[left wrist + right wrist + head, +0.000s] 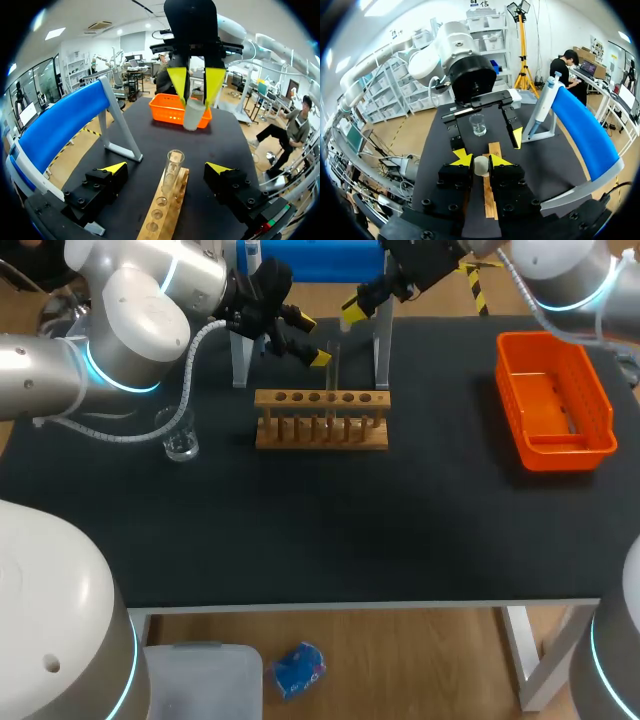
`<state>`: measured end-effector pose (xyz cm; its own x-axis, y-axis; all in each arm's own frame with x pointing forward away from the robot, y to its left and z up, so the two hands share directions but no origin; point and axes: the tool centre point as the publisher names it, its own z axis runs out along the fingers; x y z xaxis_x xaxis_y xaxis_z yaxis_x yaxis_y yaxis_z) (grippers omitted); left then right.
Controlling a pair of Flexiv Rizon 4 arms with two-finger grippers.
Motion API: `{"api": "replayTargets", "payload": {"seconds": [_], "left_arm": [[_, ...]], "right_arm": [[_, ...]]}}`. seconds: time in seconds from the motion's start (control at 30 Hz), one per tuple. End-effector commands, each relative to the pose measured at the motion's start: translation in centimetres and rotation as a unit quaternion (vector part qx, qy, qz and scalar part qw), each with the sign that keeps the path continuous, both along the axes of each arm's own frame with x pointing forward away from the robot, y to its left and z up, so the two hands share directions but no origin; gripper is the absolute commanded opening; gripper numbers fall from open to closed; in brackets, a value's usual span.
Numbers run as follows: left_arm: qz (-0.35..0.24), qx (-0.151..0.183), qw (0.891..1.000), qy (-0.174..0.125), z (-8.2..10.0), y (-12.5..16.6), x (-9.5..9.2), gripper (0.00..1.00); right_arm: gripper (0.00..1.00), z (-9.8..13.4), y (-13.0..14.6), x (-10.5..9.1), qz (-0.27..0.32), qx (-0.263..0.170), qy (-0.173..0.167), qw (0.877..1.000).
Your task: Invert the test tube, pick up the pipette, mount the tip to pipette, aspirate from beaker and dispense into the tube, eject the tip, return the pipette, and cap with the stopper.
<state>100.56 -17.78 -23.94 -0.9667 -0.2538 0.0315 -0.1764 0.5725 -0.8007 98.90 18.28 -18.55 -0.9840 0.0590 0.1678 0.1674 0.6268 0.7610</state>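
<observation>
Pretty sure this one comes down to up-and-down alignment. The test tube (173, 172) stands upright in the wooden rack (322, 422) on the desk (300, 530), mouth open and facing up, long axis vertical. The right gripper (481, 161) hangs over it with its fingers closed on the pale stopper (194, 115), one yellow tip on each side. In the left wrist view the stopper sits above the tube's mouth and clearly apart from it. It may be a touch off to one side, though the fisheye makes that hard to call. In the right wrist view the stopper covers the tube's mouth completely, so the two look pretty much in line. The left gripper (165, 169) is up near the tube's top with its fingers wide open, one on each side of the tube and neither touching the glass, so it brackets the tube but doesn't hold it. The pipette (546, 102) is parked on its blue stand (585, 125), so by the look of it only the capping is left. The right arm is the one that matters, since it carries the stopper. It probably needs a straight drop along the tube's axis. The left fingers likely ought to close on the tube first so it doesn't tilt in its rack hole.
</observation>
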Motion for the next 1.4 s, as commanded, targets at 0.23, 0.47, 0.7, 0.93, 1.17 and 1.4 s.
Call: {"api": "replayTargets", "payload": {"seconds": [0.23, 0.47, 0.7, 0.93, 1.17, 1.4], "left_arm": [[-0.001, 0.001, 1.000, 0.002, 0.1, 0.0, 0.1, 1.00], [-0.001, 0.001, 1.000, 0.002, 0.1, 0.0, 0.1, 1.00], [-0.001, 0.001, 1.000, 0.002, 0.1, 0.0, 0.1, 1.00], [-0.001, 0.001, 1.000, 0.002, 0.1, 0.0, 0.1, 1.00], [-0.001, 0.001, 1.000, 0.002, 0.1, 0.0, 0.1, 1.00], [-0.001, 0.001, 1.000, 0.002, 0.1, 0.0, 0.1, 1.00]], "right_arm": [[0.00, -1.5, 1.2, 0.4, 0.010, 0.006, 0.014, 1.000], [0.00, -2.1, 1.4, 0.2, 0.013, 0.003, 0.022, 1.000], [0.00, -2.6, 1.2, 0.4, 0.009, 0.002, 0.027, 1.000], [0.00, -3.3, 1.2, 0.7, 0.007, 0.002, 0.035, 0.999], [0.00, -3.5, 1.2, 0.8, 0.006, 0.002, 0.039, 0.999], [0.00, -3.1, 1.2, 1.0, 0.006, 0.001, 0.038, 0.999]]}}
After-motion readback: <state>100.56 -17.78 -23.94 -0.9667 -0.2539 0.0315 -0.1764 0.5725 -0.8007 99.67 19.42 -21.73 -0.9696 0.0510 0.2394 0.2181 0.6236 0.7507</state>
